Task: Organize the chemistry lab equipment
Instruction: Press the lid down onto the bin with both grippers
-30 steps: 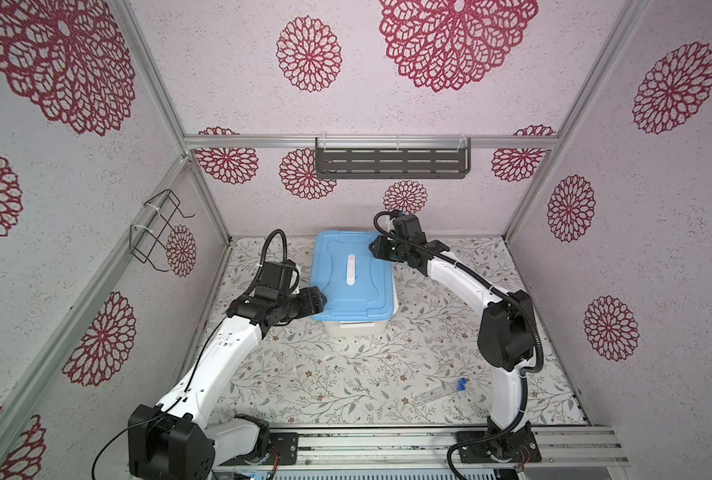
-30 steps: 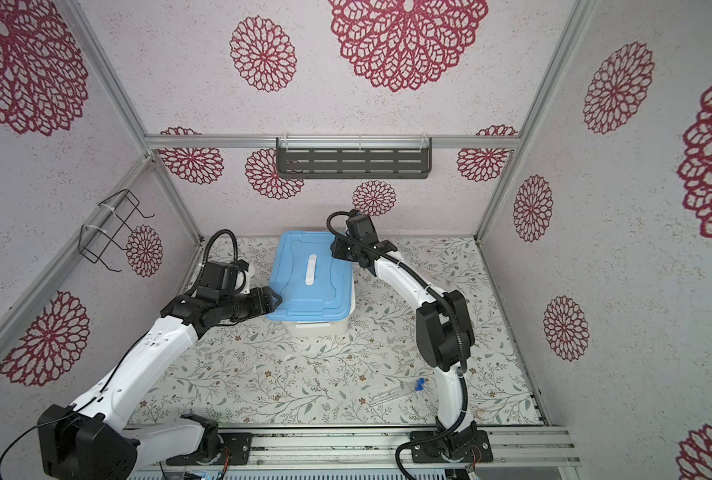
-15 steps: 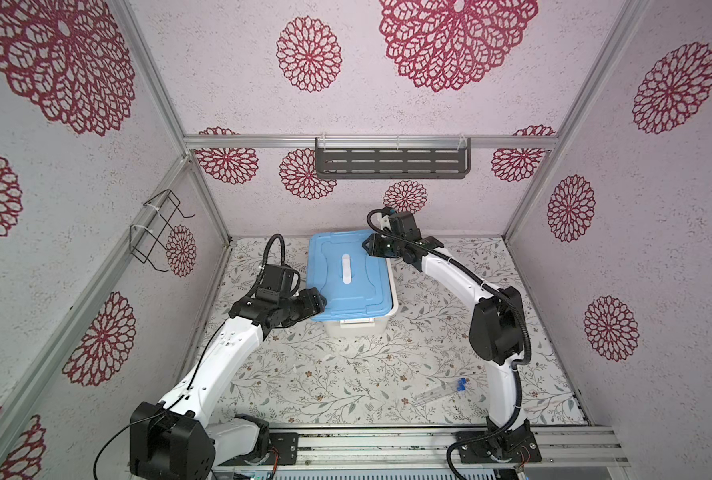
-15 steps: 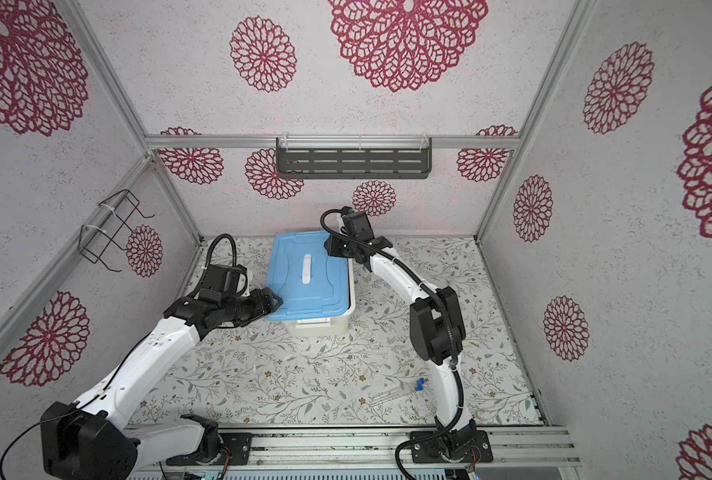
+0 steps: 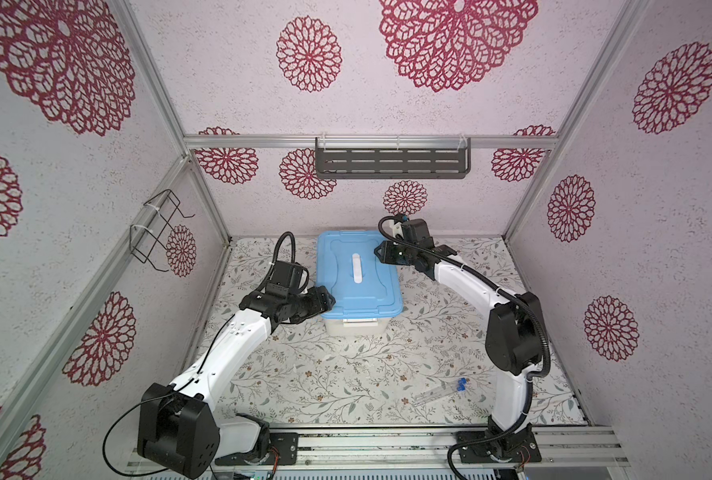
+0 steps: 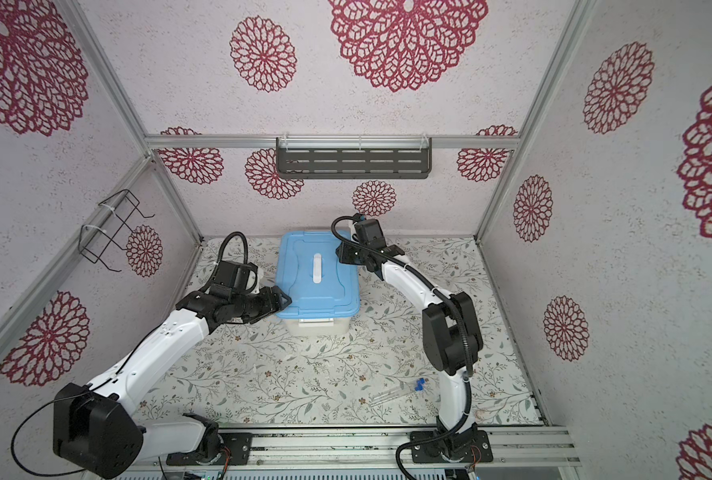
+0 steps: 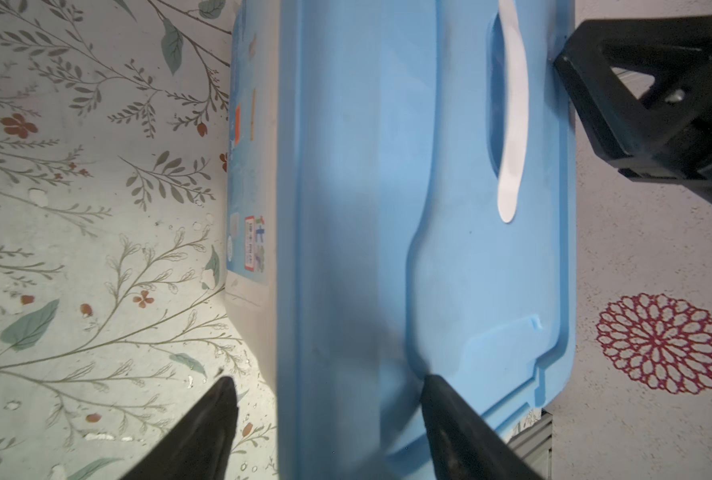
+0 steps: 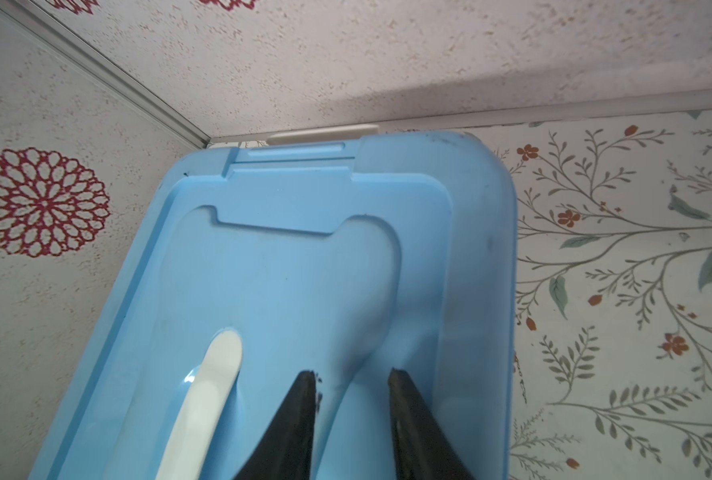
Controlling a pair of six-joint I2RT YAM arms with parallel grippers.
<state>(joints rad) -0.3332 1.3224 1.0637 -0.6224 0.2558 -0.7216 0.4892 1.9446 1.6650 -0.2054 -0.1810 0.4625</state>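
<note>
Blue-capped tubes [image 5: 439, 392] are lying near-right on the table [image 5: 346, 374], long axis left-right, nearer the right arm, while left end effector [image 7: 327, 379] (spread) and right end effector [image 8: 352, 373] (part-spread, empty) are sitting at the far bin lid [image 5: 358, 270].

The bin [image 5: 356, 328] stands at the middle of the worktop [image 5: 346, 374], toward its rear edge, with the lid [image 5: 346, 295] on it; two tubes [image 5: 445, 390] lie side by side near the front right corner, well apart from the bin. The left gripper [image 5: 325, 300] sits at the lid's front left corner, the right gripper [image 5: 381, 252] over its rear right corner; a shelf [image 5: 391, 164] hangs on the rear wall.
</note>
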